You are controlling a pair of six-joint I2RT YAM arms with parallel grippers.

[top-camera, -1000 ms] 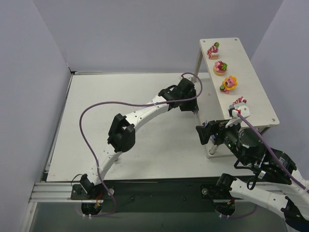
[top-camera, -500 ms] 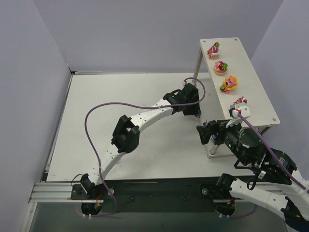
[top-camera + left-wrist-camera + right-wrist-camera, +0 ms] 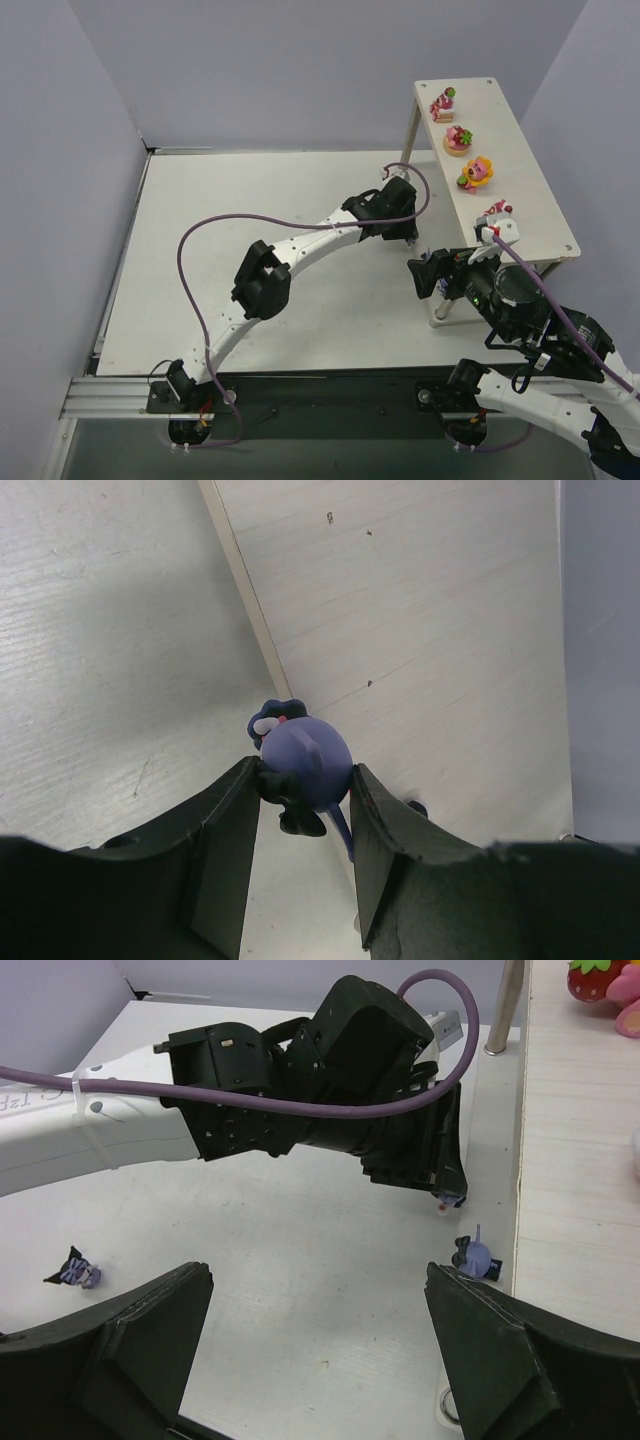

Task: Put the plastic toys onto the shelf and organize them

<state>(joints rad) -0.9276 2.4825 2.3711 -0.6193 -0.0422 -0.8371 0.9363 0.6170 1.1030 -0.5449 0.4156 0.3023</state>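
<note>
My left gripper (image 3: pixel 303 780) is shut on a blue-purple figurine (image 3: pixel 300 757) and holds it over the left edge of the shelf's lower board (image 3: pixel 430 630). In the top view the left gripper (image 3: pixel 406 233) is beside the off-white shelf (image 3: pixel 530 190), whose top board carries several bright pink and orange toys (image 3: pixel 475 173). My right gripper (image 3: pixel 320 1335) is open and empty, high over the table in front of the shelf. In the right wrist view another blue-purple figurine (image 3: pixel 474 1258) stands by the lower board's edge, and a dark one (image 3: pixel 76 1269) lies on the table to the left.
The left arm's black wrist (image 3: pixel 340 1090) and purple cable (image 3: pixel 250 1095) cross the right wrist view. A slim shelf leg (image 3: pixel 441 305) stands just right of the right gripper (image 3: pixel 422 276). The white table (image 3: pixel 250 320) is walled on the left and at the back.
My left arm has carried the blue-purple figurine to the right, closer to the shelf. The right arm has not moved.
</note>
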